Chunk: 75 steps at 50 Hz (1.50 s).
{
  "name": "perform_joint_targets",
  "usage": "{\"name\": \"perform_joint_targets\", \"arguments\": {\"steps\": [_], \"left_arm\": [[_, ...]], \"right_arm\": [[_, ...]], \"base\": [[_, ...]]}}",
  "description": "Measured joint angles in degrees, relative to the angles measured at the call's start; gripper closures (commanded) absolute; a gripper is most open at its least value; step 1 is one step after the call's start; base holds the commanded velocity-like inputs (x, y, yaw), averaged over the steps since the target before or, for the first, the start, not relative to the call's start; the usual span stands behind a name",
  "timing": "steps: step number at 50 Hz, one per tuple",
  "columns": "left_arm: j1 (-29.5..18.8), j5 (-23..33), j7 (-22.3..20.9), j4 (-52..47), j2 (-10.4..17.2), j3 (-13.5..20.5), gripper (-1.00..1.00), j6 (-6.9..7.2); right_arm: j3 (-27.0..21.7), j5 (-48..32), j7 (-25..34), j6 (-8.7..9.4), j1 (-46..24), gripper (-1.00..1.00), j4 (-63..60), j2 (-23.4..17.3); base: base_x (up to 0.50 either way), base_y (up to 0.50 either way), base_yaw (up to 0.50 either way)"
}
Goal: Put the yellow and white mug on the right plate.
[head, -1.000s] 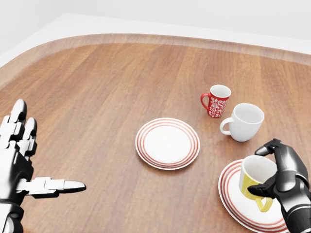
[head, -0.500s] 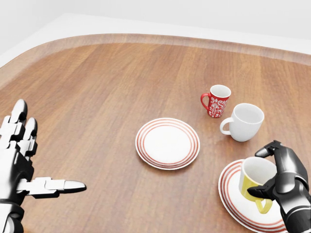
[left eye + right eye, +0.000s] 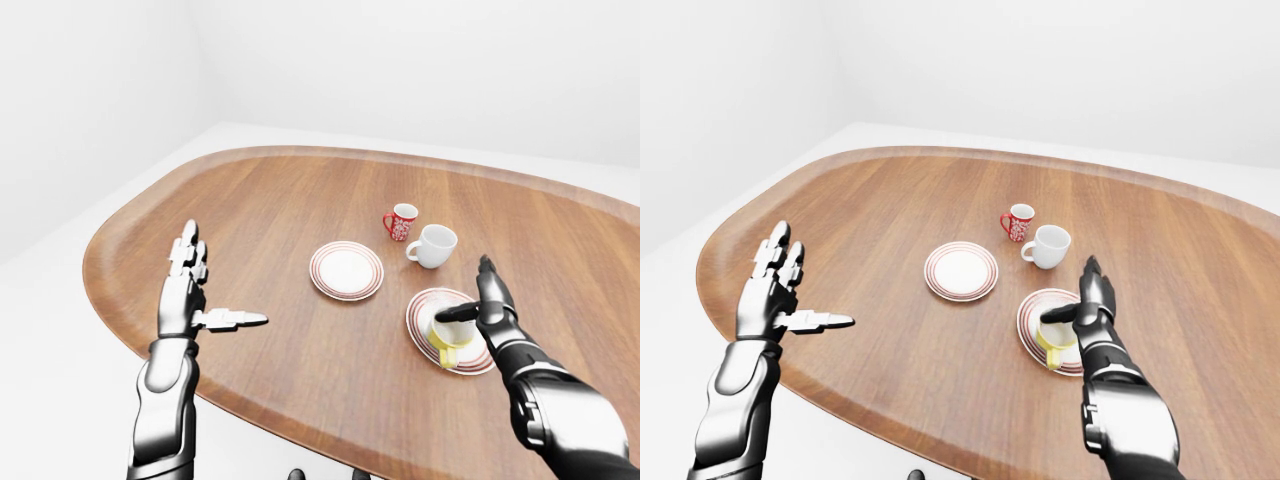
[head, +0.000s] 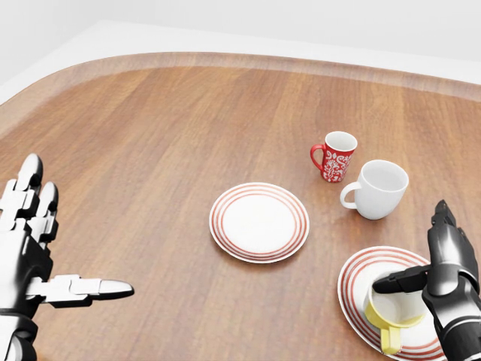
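The yellow and white mug [image 4: 391, 316] sits upright on the right plate [image 4: 357, 286], a white plate with red rings at the lower right of the head view. Its yellow handle points toward the bottom edge. My right hand [image 4: 432, 259] is open just right of the mug, fingers raised straight and thumb reaching over the mug's rim; whether the thumb touches it I cannot tell. At the lower left my left hand [image 4: 45, 256] hovers open, holding nothing, far from the mug.
A second red-ringed plate [image 4: 259, 222] lies mid-table. A plain white mug [image 4: 376, 189] and a red patterned mug [image 4: 335, 156] stand above the right plate. The oval wooden table's edge [image 3: 150, 350] runs close to my left hand.
My right hand has opened and let go of the yellow and white mug, which has dropped from its lifted position onto the right plate. The left hand stays put.
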Motion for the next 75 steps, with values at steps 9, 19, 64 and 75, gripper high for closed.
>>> {"name": "perform_joint_targets", "arguments": {"steps": [9, 19, 64, 75], "left_arm": [[0.11, 0.10, -0.04, -0.13, -0.09, -0.13, -1.00, 0.00], [0.13, 0.21, -0.08, 0.04, -0.15, -0.24, -1.00, 0.00], [0.72, 0.63, -0.38, -1.67, -0.50, -0.72, -1.00, 0.00], [1.90, 0.94, -1.15, -6.41, -1.05, -1.04, -1.00, 0.00]], "right_arm": [[0.12, 0.50, -0.09, 0.00, -0.22, -1.00, -0.01, -0.08], [0.23, 1.80, 0.22, 0.00, -1.29, -1.00, -0.48, -0.50], [-3.43, 14.95, 10.28, 1.65, 3.99, -1.00, -39.90, -1.84], [-7.26, 18.22, 15.44, 10.00, 12.71, -1.00, -69.11, 0.87]], "base": [[0.00, 0.00, 0.00], [0.00, 0.00, 0.00], [0.00, 0.00, 0.00], [0.00, 0.00, 0.00]]}}
